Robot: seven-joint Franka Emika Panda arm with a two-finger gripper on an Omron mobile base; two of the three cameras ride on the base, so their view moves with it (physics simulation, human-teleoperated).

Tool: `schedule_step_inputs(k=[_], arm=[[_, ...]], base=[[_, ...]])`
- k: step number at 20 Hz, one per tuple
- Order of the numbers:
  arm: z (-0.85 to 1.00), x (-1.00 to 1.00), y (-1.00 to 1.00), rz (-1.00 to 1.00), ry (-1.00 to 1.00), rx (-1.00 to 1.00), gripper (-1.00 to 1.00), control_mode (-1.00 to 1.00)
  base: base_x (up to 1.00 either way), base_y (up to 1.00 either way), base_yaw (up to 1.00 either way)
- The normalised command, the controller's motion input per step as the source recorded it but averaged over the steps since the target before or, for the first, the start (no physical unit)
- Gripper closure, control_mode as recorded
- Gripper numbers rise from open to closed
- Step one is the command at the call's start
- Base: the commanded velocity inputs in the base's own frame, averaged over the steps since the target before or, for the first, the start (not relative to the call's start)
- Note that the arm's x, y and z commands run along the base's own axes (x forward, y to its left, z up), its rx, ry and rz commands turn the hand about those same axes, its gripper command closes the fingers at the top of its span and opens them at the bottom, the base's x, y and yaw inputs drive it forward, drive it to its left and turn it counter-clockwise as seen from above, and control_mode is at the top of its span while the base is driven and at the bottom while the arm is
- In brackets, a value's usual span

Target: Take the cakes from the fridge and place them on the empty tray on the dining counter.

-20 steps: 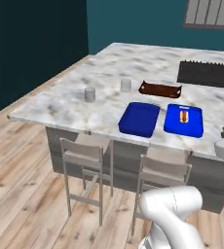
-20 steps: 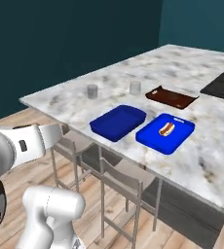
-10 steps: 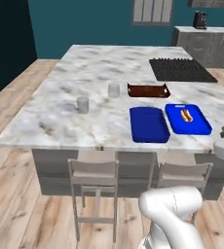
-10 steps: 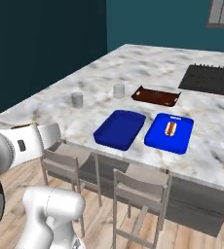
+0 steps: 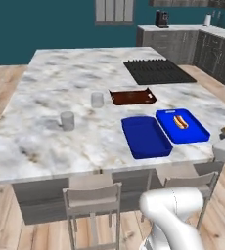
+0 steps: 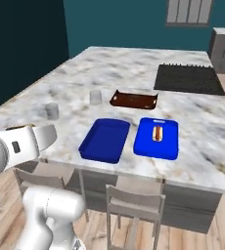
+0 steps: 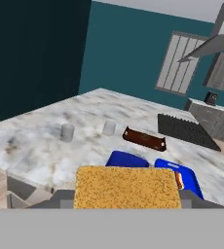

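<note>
Spanning most of both base views, the dining counter (image 5: pixel 46 136) is seen with the empty tray (image 5: pixel 146 136) laid near its front edge, just beside a second blue tray (image 5: pixel 183 125) carrying a hot-dog-like item. A dark brown tray (image 5: pixel 132 96) and two small cups (image 5: pixel 67 120) are set farther in from that edge. The yellow-orange cake (image 7: pixel 127 187) is gripped between the jaws of the gripper (image 7: pixel 126 200), still short of the counter's front edge.

gripper (image 7: pixel 127 194) clamps yellow cake (image 7: pixel 127 187) | blue tray (image 7: pixel 128 159) behind | marble counter (image 7: pixel 46 141)
</note>
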Motion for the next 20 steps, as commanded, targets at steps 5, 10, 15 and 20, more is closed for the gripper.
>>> schedule_step_inputs(k=[5,10,15,20], arm=[[0.0,0.0,0.0,0.0,0.0,0.0,1.0,1.0],[0.0,0.0,0.0,0.0,0.0,0.0,1.0,1.0],[0.0,0.0,0.0,0.0,0.0,0.0,1.0,1.0],[0.0,0.0,0.0,0.0,0.0,0.0,1.0,1.0]], base=[[0.95,0.0,-0.29],[0.97,0.17,-0.41],[0.72,0.21,-0.33],[0.01,0.0,0.0]])
